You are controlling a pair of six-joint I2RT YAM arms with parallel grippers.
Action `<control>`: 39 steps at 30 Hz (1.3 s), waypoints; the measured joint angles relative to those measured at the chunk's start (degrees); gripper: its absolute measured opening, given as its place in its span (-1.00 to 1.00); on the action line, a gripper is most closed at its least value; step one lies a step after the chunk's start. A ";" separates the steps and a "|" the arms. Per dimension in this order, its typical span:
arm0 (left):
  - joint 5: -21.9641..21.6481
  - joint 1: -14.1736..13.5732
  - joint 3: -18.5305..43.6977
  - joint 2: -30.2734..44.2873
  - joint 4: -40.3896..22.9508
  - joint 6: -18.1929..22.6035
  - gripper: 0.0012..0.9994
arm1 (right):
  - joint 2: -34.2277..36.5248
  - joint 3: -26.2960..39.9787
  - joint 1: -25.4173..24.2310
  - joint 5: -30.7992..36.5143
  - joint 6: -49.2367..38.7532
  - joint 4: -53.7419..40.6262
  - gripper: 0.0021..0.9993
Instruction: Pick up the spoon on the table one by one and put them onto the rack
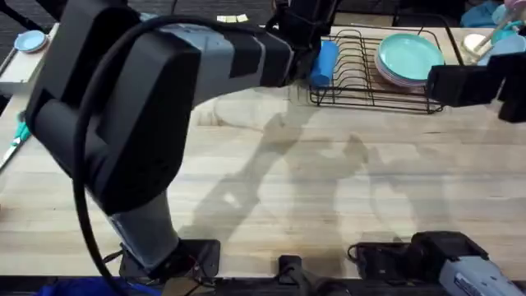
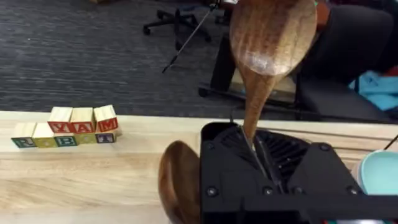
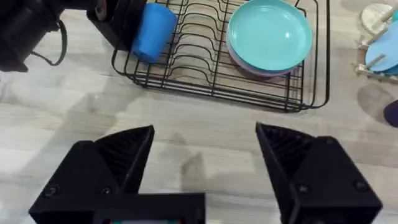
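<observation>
Overhead view: the left arm (image 1: 123, 123) rises large and dark from its base at 7 o'clock and reaches toward 1 o'clock, its fingers out of view past the top edge. The rack, a black wire frame, stands on the table (image 1: 288, 181) at about 1 o'clock and carries stacked plates (image 1: 407, 56), teal on top, with a blue cup (image 1: 325, 62) lying at its left end. The right gripper (image 1: 460, 82) hangs at about 2 o'clock, just beside the rack's right end.

Left wrist view: the jaws are clamped on the handle of the spoon (image 2: 270, 43), whose round dark bowl stands up beyond the fingers with the tan neck running down between them. A second spoon bowl (image 2: 177, 183) shows just beside the gripper body, well above the table. A row of lettered wooden blocks (image 2: 65, 127) sits on the table edge, well apart.

Right wrist view: the fingers (image 3: 118, 162) stand wide apart above bare table, holding nothing, with the rack, the plates and the blue cup beyond them
</observation>
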 joint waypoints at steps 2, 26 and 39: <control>0.00 0.00 0.00 0.00 -1.07 0.35 -0.92 | 0.00 0.00 0.00 0.00 0.00 0.02 0.99; 3.06 0.00 0.00 0.00 -13.57 0.73 -0.92 | 0.00 0.00 0.00 0.00 -0.04 0.02 0.99; 3.03 0.00 0.00 0.00 -15.97 0.94 -0.66 | -0.01 0.00 0.00 0.00 -0.46 0.01 0.99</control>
